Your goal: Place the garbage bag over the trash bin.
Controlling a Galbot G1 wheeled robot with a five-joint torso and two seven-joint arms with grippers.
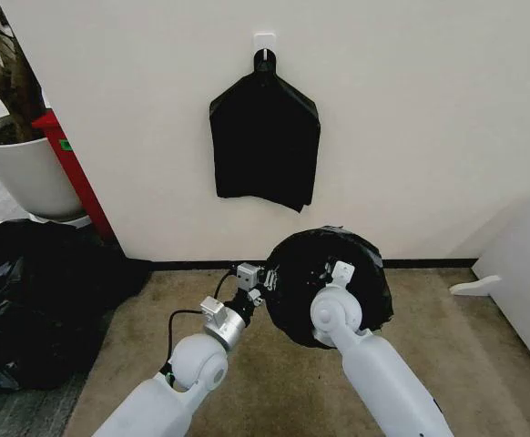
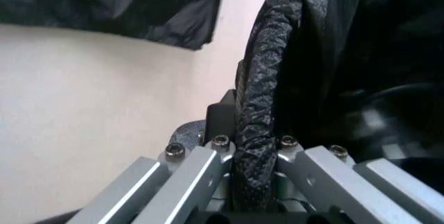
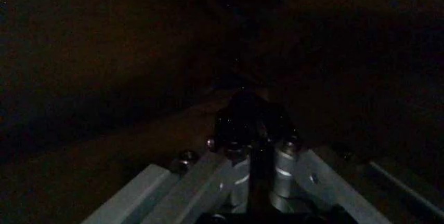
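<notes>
My left hand (image 1: pixel 263 284) sits at the left edge of the bin's mouth, and in my left wrist view its jaws are closed on a rolled fold of the bag (image 2: pixel 260 125), the crinkled black plastic running straight down between them. The bag (image 1: pixel 333 287) is spread over the bin, which stands on the beige carpet (image 1: pixel 447 337) just in front of the white wall (image 1: pixel 411 118); from my head the bin itself is hidden under the black plastic, so I see a round black shape with a dark hollow in the middle. My right hand (image 1: pixel 333 273) reaches into that hollow from the near side, its white wrist above the bag's near rim. In my right wrist view all is very dark; the jaws look drawn close together around a thin dark strip (image 3: pixel 258 156), but I cannot tell what they hold. On the wall above, a flat black bundle (image 1: pixel 265 141) hangs from a white hook (image 1: pixel 264 41). To my left lies a heap of black bags (image 1: pixel 37 300), with a white plant pot (image 1: pixel 28 168) behind it.
</notes>
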